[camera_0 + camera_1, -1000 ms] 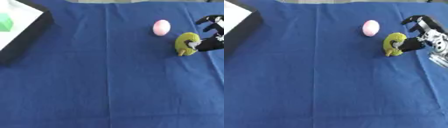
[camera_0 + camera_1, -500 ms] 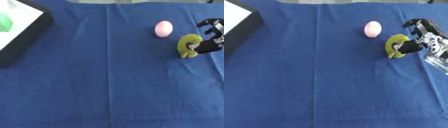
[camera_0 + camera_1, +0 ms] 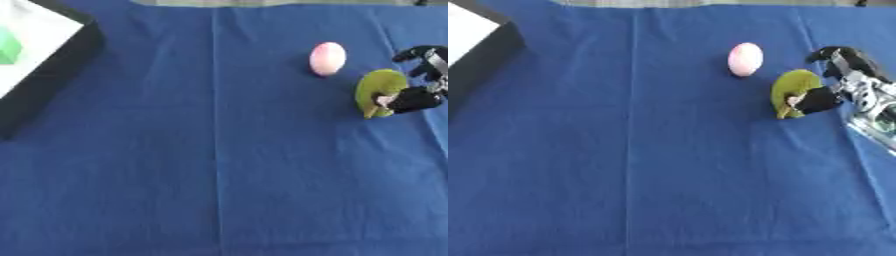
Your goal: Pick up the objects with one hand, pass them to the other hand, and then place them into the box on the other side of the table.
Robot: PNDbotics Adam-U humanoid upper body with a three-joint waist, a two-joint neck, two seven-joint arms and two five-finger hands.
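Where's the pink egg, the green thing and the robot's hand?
Pink egg [image 3: 327, 58], left eye view, middle of the shell.
Green thing [image 3: 793, 89], right eye view, its flat face.
Right hand [image 3: 843, 80], right eye view, on the hand's black body.

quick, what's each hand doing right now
Left hand: not in view.
Right hand: at the right edge, open at the olive-green object, thumb over it and fingers still apart.
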